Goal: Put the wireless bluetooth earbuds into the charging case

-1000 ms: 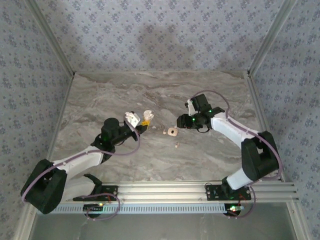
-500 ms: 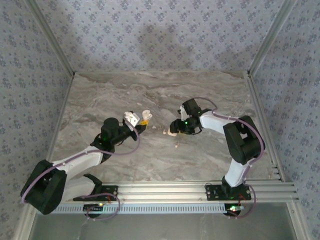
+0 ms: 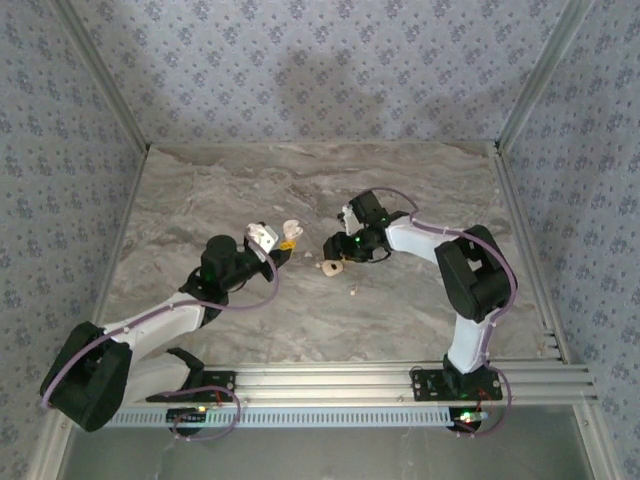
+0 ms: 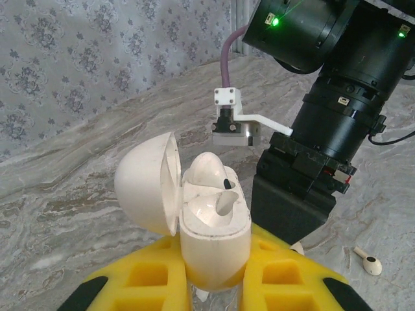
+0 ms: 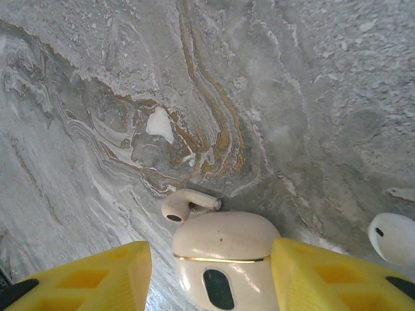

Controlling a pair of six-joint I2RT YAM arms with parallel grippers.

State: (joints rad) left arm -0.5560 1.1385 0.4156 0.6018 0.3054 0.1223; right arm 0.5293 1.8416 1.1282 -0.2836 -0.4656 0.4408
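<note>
The peach charging case [image 5: 224, 259] lies near the middle of the marble surface [image 3: 420, 320]. The right gripper [image 5: 209, 249] straddles it, jaws wide and not clamping. One earbud [image 5: 188, 204] sits just beside it, another [image 5: 392, 236] lies near. The first is right up against the case. The left gripper [image 4: 214, 265] clasps an open white case [image 4: 211, 207].

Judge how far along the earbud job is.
Done: the left pincer holds a white case open, one socket filled, the other empty. In hand: the right pincer, open, straddles the closed beige case. Left: one earbud lies beside that case, another farther off; neither is seated.
</note>
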